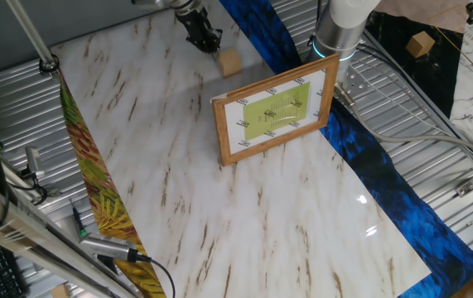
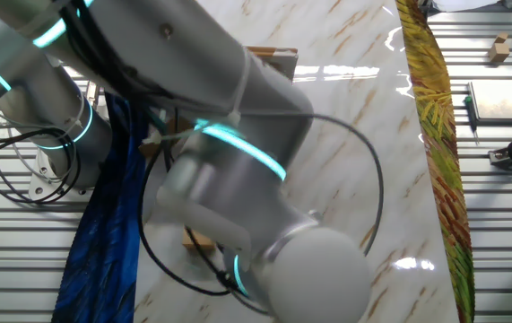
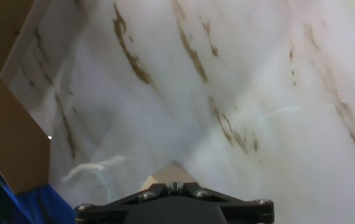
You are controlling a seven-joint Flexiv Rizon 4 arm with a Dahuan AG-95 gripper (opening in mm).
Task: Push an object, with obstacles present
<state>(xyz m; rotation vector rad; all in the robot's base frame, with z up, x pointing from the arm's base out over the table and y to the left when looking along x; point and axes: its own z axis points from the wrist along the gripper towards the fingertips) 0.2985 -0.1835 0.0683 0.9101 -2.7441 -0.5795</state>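
Observation:
A small tan wooden block lies on the marble tabletop near its far edge. My gripper is shut with nothing in it, its tip low and just left of the block; whether they touch I cannot tell. In the hand view the shut gripper fills the bottom edge with the block's corner right in front of it. A wood-framed picture stands upright close to the block. In the other fixed view my arm hides most of the scene; only a bit of the block shows.
The frame's brown back rises at the left of the hand view. A blue cloth runs along one table side, a leaf-patterned strip along the other. A spare block sits off the table on metal racks.

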